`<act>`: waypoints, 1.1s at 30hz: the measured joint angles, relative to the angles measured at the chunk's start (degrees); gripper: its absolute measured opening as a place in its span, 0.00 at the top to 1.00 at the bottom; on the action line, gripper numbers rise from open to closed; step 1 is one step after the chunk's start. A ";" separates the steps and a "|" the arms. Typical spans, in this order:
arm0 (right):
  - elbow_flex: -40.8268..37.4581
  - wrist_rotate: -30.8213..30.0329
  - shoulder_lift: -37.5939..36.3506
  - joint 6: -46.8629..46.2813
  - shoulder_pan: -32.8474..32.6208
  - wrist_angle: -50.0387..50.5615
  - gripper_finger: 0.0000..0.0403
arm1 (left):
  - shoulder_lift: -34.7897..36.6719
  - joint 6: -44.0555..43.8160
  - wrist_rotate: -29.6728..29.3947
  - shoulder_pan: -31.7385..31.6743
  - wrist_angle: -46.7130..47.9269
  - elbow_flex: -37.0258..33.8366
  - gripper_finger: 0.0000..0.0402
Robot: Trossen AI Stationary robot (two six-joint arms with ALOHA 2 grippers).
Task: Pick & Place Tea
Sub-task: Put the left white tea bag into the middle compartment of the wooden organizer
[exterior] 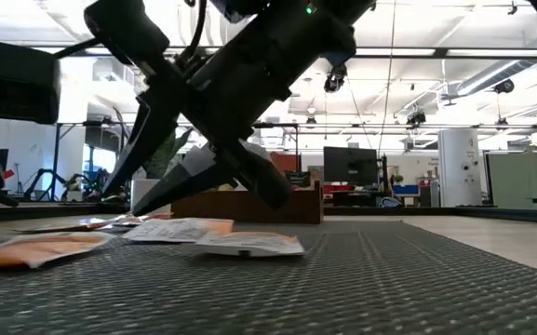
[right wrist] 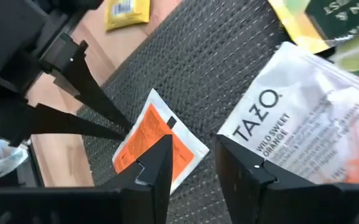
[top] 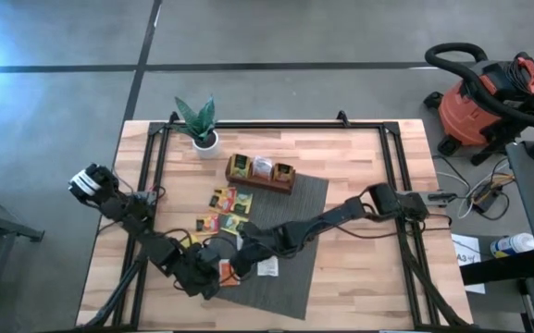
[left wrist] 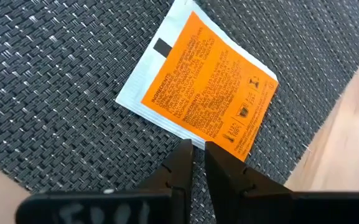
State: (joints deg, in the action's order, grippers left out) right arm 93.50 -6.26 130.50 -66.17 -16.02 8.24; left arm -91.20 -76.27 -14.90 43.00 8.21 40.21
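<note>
Orange and white, one small tea sachet (left wrist: 198, 93) lies flat on the grey mat (top: 290, 277), near the mat's left edge and toward the near side of the bench (top: 359, 268). The left end effector (left wrist: 195, 152) is right at the sachet's edge, its two thin fingers almost together with only a slim gap, and it holds nothing that I can see. The right end effector (right wrist: 191, 155) hangs just beside it, over the same spot, with its fingers a bit apart and nothing between them. A white sachet (right wrist: 303, 124) with orange on it lies on the mat close to that end effector. More yellow and green sachets (top: 225, 211) lie in a bunch to the left, partly on the wood. Farther back stands a brown wooden tray (top: 260, 173) with tea in it, and a little plant (top: 199, 125) in a white pot.
</note>
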 joint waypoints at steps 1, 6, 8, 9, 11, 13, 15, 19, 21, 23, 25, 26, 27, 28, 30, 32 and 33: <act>-0.03 0.99 0.00 0.24 0.37 0.13 0.71 | -0.02 0.32 0.09 -0.46 -0.42 -0.06 0.89; -0.25 6.00 0.00 0.32 1.38 2.39 0.71 | -0.18 0.81 -0.16 -2.54 -1.02 -0.21 0.89; -0.27 6.32 0.00 0.20 1.34 4.25 0.71 | -0.20 0.81 -0.15 -2.96 -1.23 -0.46 0.89; -0.27 6.36 0.02 0.20 1.27 5.17 0.71 | -0.20 0.81 -0.13 -3.10 -1.37 -0.65 0.89; -0.29 6.40 0.02 0.22 1.02 5.94 0.71 | -0.17 0.75 0.02 -3.27 -1.78 -1.15 0.89; -0.29 6.29 0.02 0.48 0.92 6.09 0.71 | -0.17 0.76 0.04 -3.33 -3.17 -1.79 0.89; -0.38 5.95 0.02 0.66 0.93 6.06 0.71 | -0.19 0.72 0.07 -3.46 -6.73 -2.70 0.89; -0.49 5.00 0.02 0.68 1.38 5.75 0.71 | -0.35 0.68 0.04 -3.98 -11.65 -3.91 0.89; -0.51 5.01 0.16 0.81 1.63 5.35 0.71 | -0.37 0.74 0.37 -4.41 -11.85 -3.93 0.89; -0.51 5.58 0.67 0.66 1.78 4.00 0.71 | -0.37 1.26 0.59 -4.94 -11.99 -3.93 0.89; -0.48 8.23 1.47 0.14 1.90 1.42 0.71 | -0.37 1.76 0.84 -5.59 -12.09 -3.93 0.89; -0.41 9.62 1.90 -0.16 1.90 -0.24 0.71 | -0.37 2.13 0.77 -5.97 -12.21 -3.93 0.89; -0.44 10.25 2.40 -0.45 1.84 -0.97 0.71 | -0.37 2.48 0.96 -6.37 -12.30 -3.93 0.89; -0.37 11.80 2.56 -0.79 1.91 -1.77 0.71 | -0.37 2.76 0.75 -6.62 -12.26 -3.93 0.89; -0.22 12.09 2.75 -0.66 1.86 -1.91 0.71 | -0.37 3.13 0.84 -7.09 -12.33 -3.93 0.89; -0.22 12.11 2.73 -0.17 1.84 -1.82 0.71 | -0.38 3.26 0.66 -7.18 -12.31 -3.93 0.89; -0.22 12.18 2.49 0.15 1.84 -1.57 0.71 | -0.37 3.46 0.69 -7.21 -12.31 -3.93 0.89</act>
State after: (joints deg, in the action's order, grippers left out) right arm 93.27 5.91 132.99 -66.02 -14.17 6.67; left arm -91.57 -72.81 -14.20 35.79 -4.10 36.27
